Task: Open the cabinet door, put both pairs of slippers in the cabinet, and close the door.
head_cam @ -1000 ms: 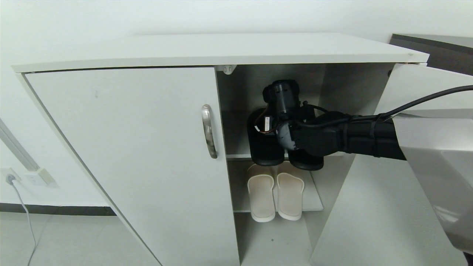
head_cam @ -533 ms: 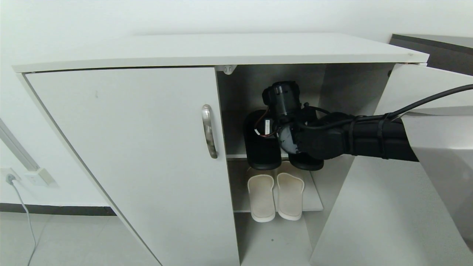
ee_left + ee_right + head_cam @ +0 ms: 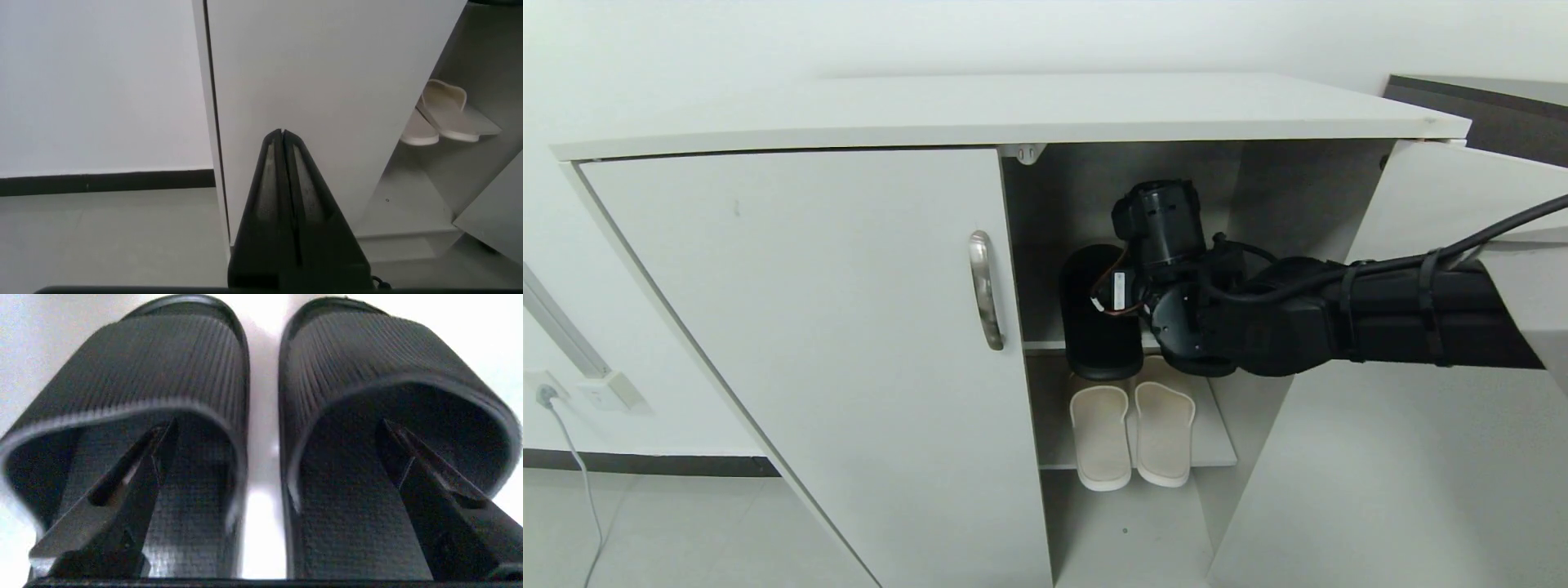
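Observation:
The white cabinet (image 3: 1013,106) has its right door (image 3: 1380,457) swung open and its left door (image 3: 809,327) closed. A pair of black slippers (image 3: 1098,318) lies on the upper shelf, heels over its front edge. A pair of white slippers (image 3: 1131,433) lies on the lower shelf. My right arm is in the opening at the upper shelf. In the right wrist view my right gripper (image 3: 279,425) is open, one finger over each black slipper (image 3: 163,392). My left gripper (image 3: 282,135) is shut and empty, low before the closed door, with the white slippers (image 3: 445,114) off to one side.
A metal handle (image 3: 984,290) sits at the closed door's inner edge. A wall socket with a cable (image 3: 547,396) is low on the left wall. A dark panel (image 3: 1503,114) stands behind the cabinet's right corner. Bare floor lies in front.
My right arm has shifted a little but is still in the cabinet. The left black slipper's heel now hangs a little farther over the shelf edge. The white slippers have not moved.

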Tool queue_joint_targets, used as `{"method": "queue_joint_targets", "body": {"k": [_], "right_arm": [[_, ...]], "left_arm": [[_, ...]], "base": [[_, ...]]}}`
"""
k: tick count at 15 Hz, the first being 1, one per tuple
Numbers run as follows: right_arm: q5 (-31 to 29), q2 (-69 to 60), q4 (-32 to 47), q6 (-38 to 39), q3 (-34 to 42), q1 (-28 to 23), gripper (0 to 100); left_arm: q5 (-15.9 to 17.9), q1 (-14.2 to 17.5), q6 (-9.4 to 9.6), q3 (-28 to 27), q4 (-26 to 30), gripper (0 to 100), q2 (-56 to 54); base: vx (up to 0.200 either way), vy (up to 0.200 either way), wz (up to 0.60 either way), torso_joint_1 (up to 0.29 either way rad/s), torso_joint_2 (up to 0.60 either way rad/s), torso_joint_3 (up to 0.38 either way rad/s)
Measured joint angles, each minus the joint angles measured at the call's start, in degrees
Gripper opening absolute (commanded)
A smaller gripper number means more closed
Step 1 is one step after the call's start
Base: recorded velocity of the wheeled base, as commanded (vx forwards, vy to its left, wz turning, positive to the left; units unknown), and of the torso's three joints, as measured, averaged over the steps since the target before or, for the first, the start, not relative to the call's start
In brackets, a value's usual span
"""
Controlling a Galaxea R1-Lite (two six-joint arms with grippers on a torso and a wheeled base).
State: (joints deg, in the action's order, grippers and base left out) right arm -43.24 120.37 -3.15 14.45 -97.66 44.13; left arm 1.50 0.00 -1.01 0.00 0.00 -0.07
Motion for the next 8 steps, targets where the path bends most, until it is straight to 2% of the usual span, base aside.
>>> {"method": "queue_joint_targets", "body": {"k": [3,8], "right_arm": [[-0.61,-3.61,-1.96,0.13,6.03,1.1,100],[1.1,-11.11,-10.48,-0.13,19.27,3.16,100]], "left_arm": [[0.05,0.0,0.04,0.0,0.0,0,0.0],[0.06,0.0,0.01,0.0,0.0,0,0.0]], "base": [[0.0,0.0,0.0,0.0,0.0,0.0],[0.0,0.0,0.0,0.0,0.0,0.0]]}}
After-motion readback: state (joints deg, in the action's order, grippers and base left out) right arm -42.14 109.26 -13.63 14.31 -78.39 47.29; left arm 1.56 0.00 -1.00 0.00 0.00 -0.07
